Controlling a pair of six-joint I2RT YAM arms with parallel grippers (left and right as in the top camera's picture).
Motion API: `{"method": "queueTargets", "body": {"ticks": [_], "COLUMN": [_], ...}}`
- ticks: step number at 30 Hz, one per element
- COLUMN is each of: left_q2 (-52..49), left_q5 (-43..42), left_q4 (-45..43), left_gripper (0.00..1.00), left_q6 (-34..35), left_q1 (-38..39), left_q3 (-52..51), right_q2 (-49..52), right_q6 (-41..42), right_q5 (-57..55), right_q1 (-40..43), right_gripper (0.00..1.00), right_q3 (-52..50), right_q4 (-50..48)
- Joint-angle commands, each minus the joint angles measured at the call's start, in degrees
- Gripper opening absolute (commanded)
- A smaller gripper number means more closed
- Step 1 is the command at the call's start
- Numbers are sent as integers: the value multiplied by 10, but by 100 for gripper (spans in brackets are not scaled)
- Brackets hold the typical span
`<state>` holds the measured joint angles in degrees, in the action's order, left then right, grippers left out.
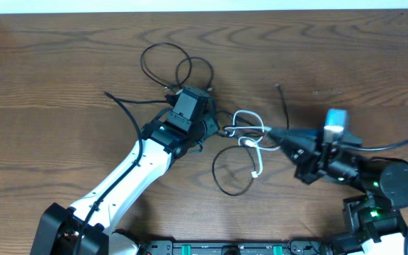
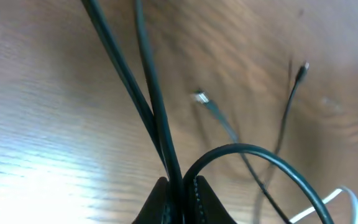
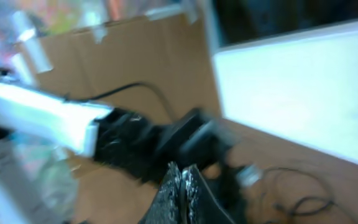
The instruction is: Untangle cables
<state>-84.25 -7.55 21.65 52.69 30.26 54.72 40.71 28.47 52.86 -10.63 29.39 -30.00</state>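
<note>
A brown wooden table [image 1: 62, 71] carries a white left arm [image 1: 129, 170] and a black right arm [image 1: 374, 177], meeting mid-table over looped black cables [image 2: 165, 149] and a white cable [image 1: 246, 113]. The left gripper [image 2: 179, 186] pinches two black cables. The right gripper [image 3: 182, 183] is pressed together beside the white cable.
</note>
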Motion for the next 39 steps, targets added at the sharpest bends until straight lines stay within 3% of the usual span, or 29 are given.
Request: {"method": "queueTargets", "body": {"ticks": [1, 8, 11, 14, 18, 25, 28, 36, 39], "left_q2": [8, 8, 8, 8, 8, 8, 8, 8, 8], "left_q5": [75, 216, 268, 264, 212, 32, -27, -71, -90], "left_q4": [35, 125, 158, 157, 111, -22, -87, -190, -214], "left_gripper": [8, 8, 8, 12, 12, 12, 12, 12, 12], "left_q6": [-50, -8, 79, 153, 177, 177, 177, 177, 177], "left_q1": [-5, -5, -5, -5, -4, -4, -4, -4, -4], "left_q3": [-5, -5, -5, -5, -5, -5, -5, -5, -5], "right_q2": [-7, -7, -7, -7, -4, 7, 12, 16, 18], "right_q6": [16, 39, 54, 65, 64, 42, 9, -7, -49], "right_q5": [-45, -58, -58, -52, -9, 64, 64, 57, 55], "right_q1": [62, 206, 253, 271, 269, 248, 226, 149, 117], "right_gripper": [1, 1, 1, 2, 9, 28, 31, 38, 45], "right_q3": [17, 21, 21, 21, 21, 20, 20, 20, 19], "right_q4": [-13, -4, 22, 74, 153, 341, 413, 461, 464]}}
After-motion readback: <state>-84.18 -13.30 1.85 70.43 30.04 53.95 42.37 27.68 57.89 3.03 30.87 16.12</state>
